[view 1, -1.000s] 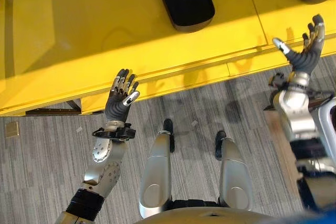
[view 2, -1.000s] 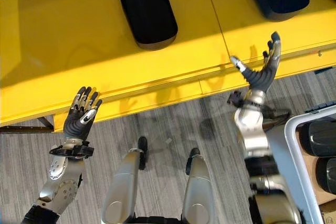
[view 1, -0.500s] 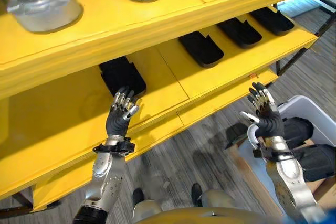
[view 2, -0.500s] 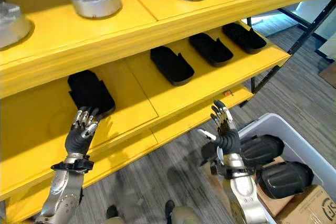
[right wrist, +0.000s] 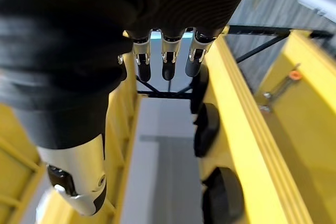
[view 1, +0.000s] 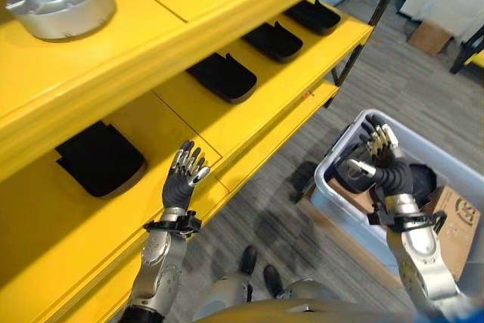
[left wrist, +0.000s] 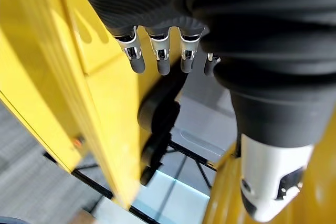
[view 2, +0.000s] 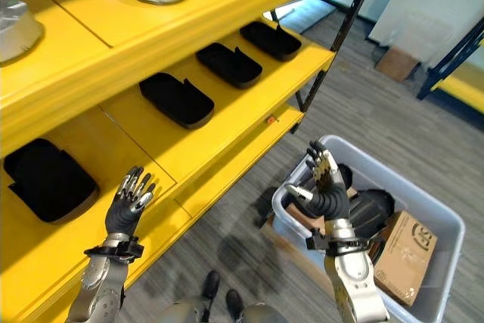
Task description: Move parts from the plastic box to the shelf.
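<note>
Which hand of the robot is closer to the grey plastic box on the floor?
The right hand. It hovers open near the grey plastic box. The left hand is raised open by the yellow shelf, far from the box.

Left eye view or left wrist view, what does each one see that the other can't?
Eye view: the pale grey plastic box, the right robot hand by it, a round silver metal part. Wrist view: the left robot hand up close, fingers straight. Both: the yellow shelf and black moulded parts on it.
</note>
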`<state>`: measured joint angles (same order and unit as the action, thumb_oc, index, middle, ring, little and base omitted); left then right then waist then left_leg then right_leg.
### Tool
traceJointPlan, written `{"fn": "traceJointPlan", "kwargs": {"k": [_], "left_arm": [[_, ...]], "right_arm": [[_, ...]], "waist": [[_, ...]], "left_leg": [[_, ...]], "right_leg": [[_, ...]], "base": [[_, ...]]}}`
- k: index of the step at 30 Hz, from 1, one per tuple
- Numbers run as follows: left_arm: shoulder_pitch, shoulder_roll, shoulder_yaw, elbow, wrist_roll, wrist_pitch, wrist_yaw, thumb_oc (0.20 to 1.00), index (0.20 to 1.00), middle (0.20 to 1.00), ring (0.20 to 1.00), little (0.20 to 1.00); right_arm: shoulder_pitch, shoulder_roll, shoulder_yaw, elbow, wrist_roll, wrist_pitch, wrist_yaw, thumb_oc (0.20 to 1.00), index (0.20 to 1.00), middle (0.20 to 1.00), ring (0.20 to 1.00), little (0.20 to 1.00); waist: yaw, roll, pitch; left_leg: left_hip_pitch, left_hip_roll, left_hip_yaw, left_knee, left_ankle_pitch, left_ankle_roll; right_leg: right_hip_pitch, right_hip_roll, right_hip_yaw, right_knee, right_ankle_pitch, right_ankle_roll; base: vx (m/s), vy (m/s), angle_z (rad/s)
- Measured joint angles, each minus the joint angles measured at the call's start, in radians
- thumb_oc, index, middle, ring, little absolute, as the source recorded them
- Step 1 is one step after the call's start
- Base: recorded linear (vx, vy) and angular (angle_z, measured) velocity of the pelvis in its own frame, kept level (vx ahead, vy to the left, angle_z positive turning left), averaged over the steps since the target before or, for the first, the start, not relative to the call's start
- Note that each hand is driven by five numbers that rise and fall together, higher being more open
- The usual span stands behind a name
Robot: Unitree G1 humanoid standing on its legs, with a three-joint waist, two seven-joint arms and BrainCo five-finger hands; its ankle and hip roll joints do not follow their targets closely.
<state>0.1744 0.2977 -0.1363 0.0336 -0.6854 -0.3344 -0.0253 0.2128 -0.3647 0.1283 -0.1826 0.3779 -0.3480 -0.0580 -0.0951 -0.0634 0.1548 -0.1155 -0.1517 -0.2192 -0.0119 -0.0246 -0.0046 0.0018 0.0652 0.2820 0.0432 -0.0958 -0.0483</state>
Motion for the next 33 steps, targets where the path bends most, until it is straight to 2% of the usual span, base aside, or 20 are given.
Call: {"fn": "traceJointPlan", "kwargs": {"k": [2,5,7,8,9,10,13,15,16,17,18,20,22,23,25,26,27,28,30,33], "left_arm": [[0.000,0.004,-0.002,-0.017,0.000,-0.003,0.000,1.000,1.000,1.000,1.000,1.000],[-0.044,0.005,-0.011,0.001,0.000,-0.004,0.007,1.000,1.000,1.000,1.000,1.000],[-0.054,0.010,-0.021,0.002,0.001,-0.005,0.010,1.000,1.000,1.000,1.000,1.000],[-0.054,0.025,-0.019,-0.003,0.001,-0.007,0.011,1.000,1.000,1.000,1.000,1.000],[-0.053,0.043,-0.017,-0.004,0.002,-0.007,0.011,1.000,1.000,1.000,1.000,1.000],[-0.052,0.045,-0.014,-0.001,0.003,-0.008,0.015,1.000,1.000,1.000,1.000,1.000],[-0.075,0.039,-0.013,0.007,0.008,-0.006,0.038,1.000,1.000,1.000,1.000,1.000],[-0.089,0.051,-0.003,-0.004,0.009,-0.018,0.059,1.000,1.000,1.000,1.000,1.000],[-0.103,0.058,-0.006,-0.001,0.010,-0.018,0.071,1.000,1.000,1.000,1.000,1.000],[-0.107,0.053,-0.014,-0.001,0.010,-0.018,0.074,1.000,1.000,1.000,1.000,1.000],[-0.107,0.036,-0.008,-0.004,0.009,-0.023,0.077,1.000,1.000,1.000,1.000,1.000],[-0.050,0.033,0.013,-0.003,0.009,-0.020,0.076,1.000,1.000,1.000,1.000,1.000],[-0.045,0.048,0.056,-0.004,0.009,-0.019,0.076,1.000,1.000,1.000,1.000,1.000],[-0.035,0.058,0.069,-0.005,0.009,-0.019,0.076,1.000,1.000,1.000,1.000,1.000],[-0.003,-0.035,0.054,-0.008,0.011,-0.003,0.073,1.000,1.000,1.000,1.000,1.000],[-0.022,-0.077,0.057,0.012,0.009,-0.003,0.075,1.000,1.000,1.000,1.000,1.000],[-0.023,-0.090,0.059,0.021,0.007,-0.003,0.074,1.000,1.000,1.000,1.000,1.000],[0.028,-0.040,0.082,0.020,-0.001,-0.002,0.075,1.000,1.000,1.000,1.000,1.000],[0.033,-0.017,0.072,0.030,-0.001,0.000,0.071,1.000,1.000,1.000,1.000,1.000],[0.027,-0.031,0.051,0.029,-0.001,0.002,0.065,1.000,1.000,1.000,1.000,1.000]], "right_arm": [[-0.012,-0.010,0.000,-0.008,0.004,0.005,0.009,1.000,1.000,1.000,1.000,1.000],[-0.064,-0.004,0.070,-0.001,0.041,0.029,0.016,1.000,1.000,1.000,1.000,1.000],[-0.074,0.005,0.085,0.004,0.043,0.037,0.017,1.000,1.000,1.000,1.000,1.000],[-0.082,0.024,0.092,0.006,0.043,0.037,0.016,1.000,1.000,1.000,1.000,1.000],[-0.094,0.030,0.094,0.005,0.043,0.038,0.016,1.000,1.000,1.000,1.000,1.000],[-0.105,0.022,0.094,0.006,0.043,0.037,0.017,1.000,1.000,1.000,1.000,1.000],[-0.136,0.021,0.103,0.019,0.043,0.048,0.013,1.000,1.000,1.000,1.000,1.000],[-0.181,0.021,0.154,0.019,0.040,0.052,0.007,1.000,1.000,1.000,1.000,1.000],[-0.209,0.017,0.173,0.016,0.035,0.057,0.008,1.000,1.000,1.000,1.000,1.000],[-0.196,0.018,0.170,0.011,0.032,0.057,0.006,1.000,1.000,1.000,1.000,1.000],[-0.204,0.027,0.178,0.023,0.028,0.066,-0.003,1.000,1.000,1.000,1.000,1.000],[-0.215,0.033,0.194,0.026,0.026,0.074,-0.001,1.000,1.000,1.000,1.000,1.000],[-0.213,0.033,0.193,0.026,0.006,0.084,0.001,1.000,1.000,1.000,1.000,1.000],[-0.202,0.040,0.195,0.026,-0.007,0.086,0.007,1.000,1.000,1.000,1.000,1.000],[-0.214,0.000,0.162,0.035,-0.008,0.092,0.008,1.000,1.000,1.000,1.000,1.000],[-0.215,-0.015,0.127,0.115,-0.007,0.081,0.013,1.000,1.000,1.000,1.000,1.000],[-0.190,-0.012,0.124,0.164,-0.007,0.106,0.017,1.000,1.000,1.000,1.000,1.000],[-0.171,-0.009,0.118,0.098,-0.006,0.105,0.028,1.000,1.000,1.000,1.000,1.000],[-0.186,-0.011,0.097,0.080,0.002,0.087,0.026,1.000,1.000,1.000,1.000,1.000],[-0.193,-0.050,0.118,0.081,0.005,0.080,0.017,1.000,1.000,1.000,1.000,1.000]], "waist": [[0.016,0.042,0.008],[0.032,0.080,-0.002],[0.048,0.036,0.009],[0.034,-0.004,0.009],[0.038,-0.006,0.008],[0.032,0.013,0.010],[0.002,0.026,0.020],[0.029,0.036,0.049],[0.052,0.043,0.071],[0.045,0.054,0.074],[0.067,0.068,0.081],[0.091,0.066,0.081],[0.084,0.031,0.074],[0.087,-0.007,0.056],[0.080,0.035,0.007],[0.024,0.036,0.003],[0.032,0.024,-0.007],[0.029,0.018,-0.012],[0.032,0.016,-0.016],[0.031,0.045,-0.018]], "left_leg": [[0.039,-0.001,0.033,-0.019,0.086,0.061],[0.076,0.001,0.104,-0.035,0.087,0.063],[0.049,-0.033,0.142,0.071,0.071,0.032],[-0.011,-0.045,0.140,0.157,0.009,0.123],[-0.010,0.015,0.136,0.126,-0.010,0.154],[0.008,0.072,0.137,0.070,0.006,0.057],[0.032,0.046,0.218,-0.011,0.055,0.100],[0.022,0.073,0.332,-0.011,0.063,0.105],[0.027,0.072,0.368,-0.015,0.054,0.104],[0.033,0.075,0.375,-0.026,0.056,0.107],[0.051,0.089,0.446,-0.021,0.031,0.094],[0.074,0.094,0.499,-0.022,0.015,0.071],[0.080,0.103,0.512,-0.030,0.023,0.031],[0.102,0.101,0.516,-0.051,0.036,0.011],[0.172,0.217,0.511,-0.077,0.052,-0.034],[0.161,0.258,0.450,-0.034,0.061,-0.062],[0.162,0.306,0.452,0.004,0.059,-0.082],[0.144,0.382,0.488,0.065,0.055,-0.083],[0.143,0.432,0.509,0.108,0.093,-0.058],[0.075,0.476,0.451,0.238,0.183,-0.098]], "right_leg": [[-0.002,-0.001,-0.013,0.046,-0.057,0.046],[-0.073,0.020,0.005,0.176,-0.093,0.089],[-0.081,-0.004,0.018,0.164,-0.037,0.042],[-0.059,-0.045,0.056,0.137,-0.042,0.030],[-0.068,-0.040,0.075,0.134,-0.050,0.039],[-0.077,-0.012,0.085,0.145,-0.059,0.055],[-0.143,-0.037,0.121,0.178,-0.070,0.109],[-0.224,-0.065,-0.009,0.211,-0.040,0.160],[-0.270,-0.141,-0.233,0.229,-0.022,0.187],[-0.258,-0.201,-0.308,0.210,-0.016,0.185],[-0.231,-0.380,-0.621,0.220,0.024,0.172],[-0.188,-0.496,-0.509,0.120,0.142,0.263],[-0.151,-0.535,-0.464,0.011,0.223,0.300],[-0.126,-0.520,-0.471,-0.023,0.235,0.290],[-0.069,-0.364,-0.515,-0.063,0.180,0.244],[-0.035,-0.339,-0.556,-0.061,0.150,0.224],[-0.071,-0.303,-0.561,0.005,0.090,0.199],[-0.132,-0.209,-0.536,0.083,0.034,0.116],[-0.117,-0.151,-0.511,0.064,0.040,0.094],[-0.111,-0.117,-0.507,0.059,0.046,0.042]], "base": [[0.04,0.144,-0.55],[0.02,0.172,-0.97],[-0.02,0.146,-0.52],[-0.03,0.127,-0.62],[-0.04,0.123,-0.56],[-0.06,0.102,-0.75],[-0.13,0.093,-0.87],[-0.09,0.004,-1.43],[-0.02,-0.021,-1.60],[0.03,-0.109,-1.44],[0.08,-0.143,-1.06],[0.09,-0.211,-1.05],[0.16,-0.194,-0.33],[0.16,-0.117,-0.44],[0.21,-0.469,-0.64],[0.31,-0.800,-0.30],[0.26,-0.736,-0.44],[0.17,-0.525,-0.91],[0.06,-0.310,-0.80],[0.03,-0.244,-0.35]]}}
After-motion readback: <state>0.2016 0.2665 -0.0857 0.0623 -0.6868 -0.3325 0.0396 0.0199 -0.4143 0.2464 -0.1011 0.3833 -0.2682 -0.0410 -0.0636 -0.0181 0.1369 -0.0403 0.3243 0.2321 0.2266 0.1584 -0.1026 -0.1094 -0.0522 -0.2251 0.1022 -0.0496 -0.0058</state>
